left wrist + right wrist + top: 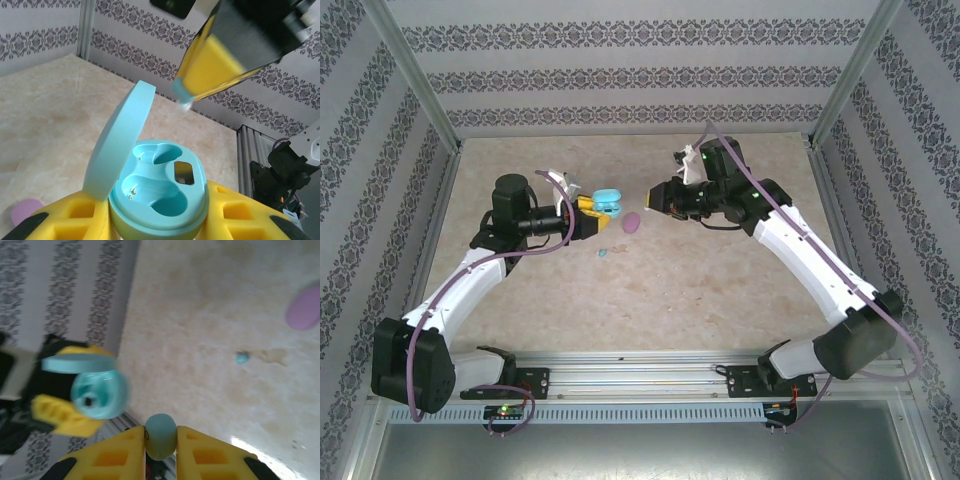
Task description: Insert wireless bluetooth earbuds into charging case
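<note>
Gripping a light blue earbud [160,436] between its yellow pads [210,455], the right tool [655,197] hangs just beside and a little above the light blue charging case [202,197]. The left tool [592,210] is closed on that case's base and seems to hold it clear of the bench [670,300], toward the far middle. The lid [120,145] stands tilted open, and both wells [167,202] look empty. A second blue earbud [603,252] lies loose on the bench, with a pink-purple oval case [632,222] between it and the tools.

The held bud is small, smooth and pinched near the pad tips, so a slight twist or a nudge against the rim could squirt it out onto the bench. If it arrives turned the wrong way, or over the wrong well, it would likely sit proud rather than seat. The pads look broad beside a well, so they could knock the lid shut or push the case askew in the left tool's hold.

Room is tightest where the two tools meet tip to tip. The near half and both side edges of the bench lie bare, with the walls [640,80] and frame posts [428,92] well apart.
</note>
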